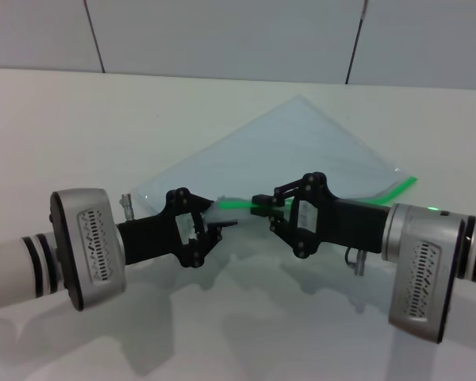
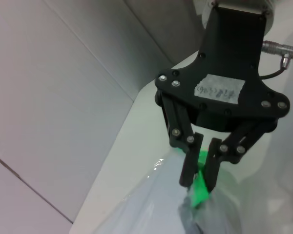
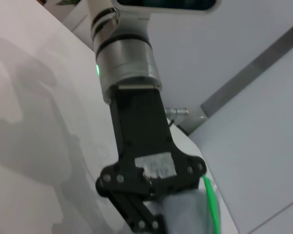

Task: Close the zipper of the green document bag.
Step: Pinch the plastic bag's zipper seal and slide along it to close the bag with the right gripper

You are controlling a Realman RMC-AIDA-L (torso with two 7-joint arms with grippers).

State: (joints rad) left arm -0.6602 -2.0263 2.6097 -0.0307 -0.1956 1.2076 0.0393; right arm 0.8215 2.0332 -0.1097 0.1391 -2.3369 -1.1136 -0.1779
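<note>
Two tools meet at the near edge of the bag (image 1: 293,147), held up off the white desk (image 1: 55,135). Thin, limp and slick, it will likely buckle — so the left tool (image 1: 220,225) clamps its corner, while the right tool (image 1: 266,202) pinches the zipper (image 1: 236,204) at what seems the slider

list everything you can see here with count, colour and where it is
bag: 1, translucent pale blue, near edge lifted off the table, corner pointing away from the robot
zipper: 1, bright green, along the bag's near edge
table: 1, white, under everything
wall: grey panels with dark seams, behind the table
left tool: 1, black, at the bag's near left corner
right tool: 1, black, shut on the zipper beside the left tool
</note>
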